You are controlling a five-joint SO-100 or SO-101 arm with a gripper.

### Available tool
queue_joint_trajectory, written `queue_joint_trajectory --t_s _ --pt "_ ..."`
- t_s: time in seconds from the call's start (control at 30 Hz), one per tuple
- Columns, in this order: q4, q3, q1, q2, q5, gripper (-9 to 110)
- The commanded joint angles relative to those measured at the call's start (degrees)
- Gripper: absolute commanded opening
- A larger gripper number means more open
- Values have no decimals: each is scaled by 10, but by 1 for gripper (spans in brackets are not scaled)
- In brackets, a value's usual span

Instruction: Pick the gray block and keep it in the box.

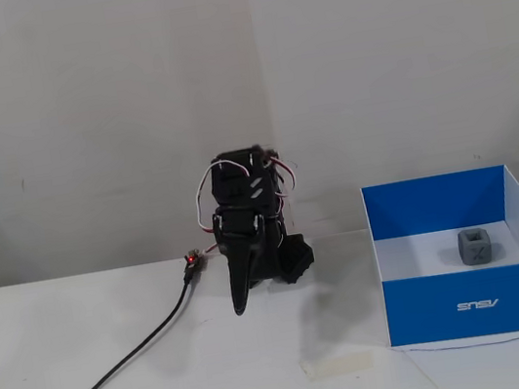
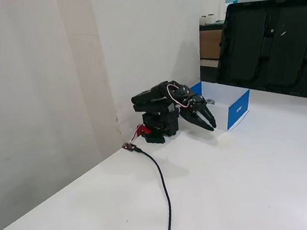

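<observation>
The gray block [image 1: 474, 246] lies on the white floor of the box [image 1: 474, 304], a shallow blue box at the right of a fixed view. Nothing touches the block. The black arm is folded low over its base, well to the left of the box. Its gripper [image 1: 241, 304] points down at the table and is seen edge-on there. In the other fixed view the gripper [image 2: 208, 126] hangs just in front of the box [image 2: 237, 110], its two fingers spread apart with nothing between them.
A black cable [image 1: 119, 370] runs from a small board [image 1: 191, 261] by the arm's base toward the front left. A strip of tape [image 1: 338, 365] lies on the table before the box. Large black cases [image 2: 279, 43] stand behind the table.
</observation>
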Motion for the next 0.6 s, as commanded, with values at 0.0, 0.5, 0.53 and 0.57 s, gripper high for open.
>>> queue_joint_trajectory --t_s 0.0,0.5,0.53,0.57 --pt "25 25 3 72 1 0" --pt "29 88 23 91 8 0" --pt "27 92 23 91 8 0" --pt "25 98 23 91 8 0"
